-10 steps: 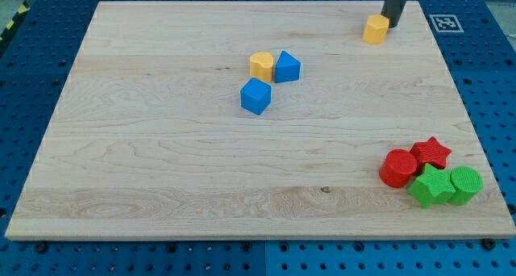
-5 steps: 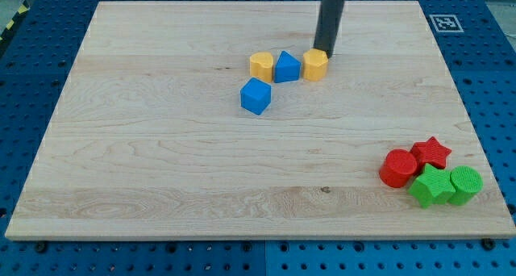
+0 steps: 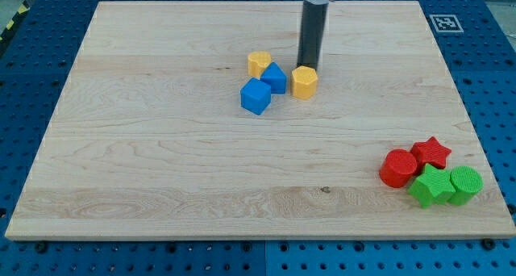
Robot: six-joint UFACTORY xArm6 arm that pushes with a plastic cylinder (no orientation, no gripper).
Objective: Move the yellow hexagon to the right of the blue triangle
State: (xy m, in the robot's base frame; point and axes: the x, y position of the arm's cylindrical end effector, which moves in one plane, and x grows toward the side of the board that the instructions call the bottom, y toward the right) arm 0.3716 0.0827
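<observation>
Yellow hexagon beside the blue triangle

My tip [image 3: 309, 67], a bare rod with nothing to grip, touches the yellow hexagon [image 3: 304, 82] from the view's top; the hexagon sits just right of the blue triangle [image 3: 274, 77].

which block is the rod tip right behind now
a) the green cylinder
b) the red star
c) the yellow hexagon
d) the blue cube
c) my tip sits at the top edge of the yellow hexagon, which lies just to the view's right of the blue triangle; the red and green blocks are far off at the view's bottom right.
</observation>
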